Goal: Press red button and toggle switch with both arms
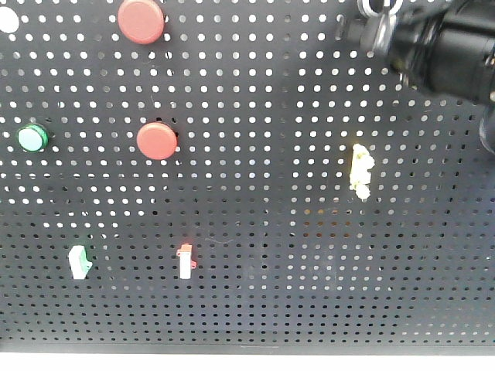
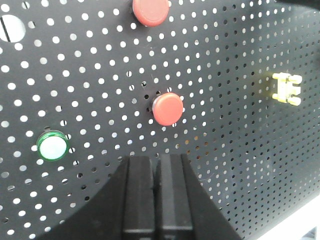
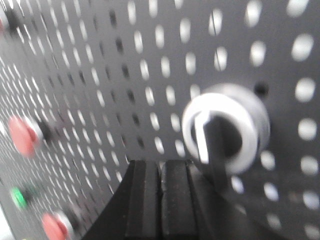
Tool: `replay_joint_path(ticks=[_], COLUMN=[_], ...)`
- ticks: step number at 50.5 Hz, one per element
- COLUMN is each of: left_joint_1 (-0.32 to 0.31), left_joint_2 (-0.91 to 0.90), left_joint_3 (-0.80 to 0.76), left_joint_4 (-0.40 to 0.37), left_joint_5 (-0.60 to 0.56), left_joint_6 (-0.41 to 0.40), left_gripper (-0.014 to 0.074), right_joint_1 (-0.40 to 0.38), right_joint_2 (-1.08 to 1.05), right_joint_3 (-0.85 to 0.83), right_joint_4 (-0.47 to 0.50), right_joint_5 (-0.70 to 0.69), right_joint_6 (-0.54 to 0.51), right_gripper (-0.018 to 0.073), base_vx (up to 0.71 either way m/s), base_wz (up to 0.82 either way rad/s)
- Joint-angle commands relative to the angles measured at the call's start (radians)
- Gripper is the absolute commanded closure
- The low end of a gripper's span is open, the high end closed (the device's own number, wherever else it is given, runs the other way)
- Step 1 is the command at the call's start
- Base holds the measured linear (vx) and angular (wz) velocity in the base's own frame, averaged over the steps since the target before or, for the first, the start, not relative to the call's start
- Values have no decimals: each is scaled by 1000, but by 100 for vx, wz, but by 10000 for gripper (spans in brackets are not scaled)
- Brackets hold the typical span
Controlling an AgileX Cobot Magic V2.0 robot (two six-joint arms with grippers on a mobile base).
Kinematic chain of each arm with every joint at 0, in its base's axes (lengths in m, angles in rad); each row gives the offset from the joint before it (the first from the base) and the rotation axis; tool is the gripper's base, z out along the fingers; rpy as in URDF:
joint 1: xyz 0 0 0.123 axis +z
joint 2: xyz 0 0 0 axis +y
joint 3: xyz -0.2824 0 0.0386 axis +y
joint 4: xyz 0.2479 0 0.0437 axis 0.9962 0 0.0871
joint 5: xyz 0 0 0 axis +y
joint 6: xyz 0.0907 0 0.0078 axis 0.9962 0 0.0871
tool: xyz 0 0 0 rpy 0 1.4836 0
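Two red buttons sit on the black pegboard (image 1: 271,294), one at the top (image 1: 141,21) and one lower (image 1: 157,141). In the left wrist view my left gripper (image 2: 156,162) is shut and empty, a short way below the lower red button (image 2: 167,108) and apart from it. The toggle switch (image 3: 225,127), a silver ring with a short black stub, fills the blurred right wrist view. My right gripper (image 3: 161,166) is shut and empty, just left of and below that ring. In the front view the glossy black right arm (image 1: 441,50) reaches in at the top right and partly covers the switch.
A green round button (image 1: 32,138) sits at the left. The yellow lever (image 1: 360,170) is at the right, below the arm. Two small white levers stand lower down, one with a green base (image 1: 79,261) and one with a red base (image 1: 186,261). The board's bottom edge runs along the frame bottom.
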Motion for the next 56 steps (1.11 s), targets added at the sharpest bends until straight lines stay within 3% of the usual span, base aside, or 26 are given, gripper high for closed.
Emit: replay_joint_path(ticks=[1, 13, 26, 56], left_joint_1=[1, 1, 1, 1], left_joint_2=[0, 0, 0, 0], left_joint_3=[-24, -24, -24, -24], left_joint_4=[-5, -5, -5, -5], left_joint_5=[-84, -86, -90, -88], left_joint_6=[-12, -12, -12, -12], left_gripper=[594, 594, 594, 594], right_joint_1=[-3, -3, -3, -3], right_joint_2=[-36, -48, -48, -36], right_joint_3=[-30, -30, -30, -30], right_joint_4=[-16, -9, 77, 37], right_joint_5=[-67, -73, -31, -101], right_joint_6=[24, 26, 23, 19], right_gripper=[562, 562, 562, 562], base_vx=[0, 0, 0, 0], base_wz=[0, 0, 0, 0])
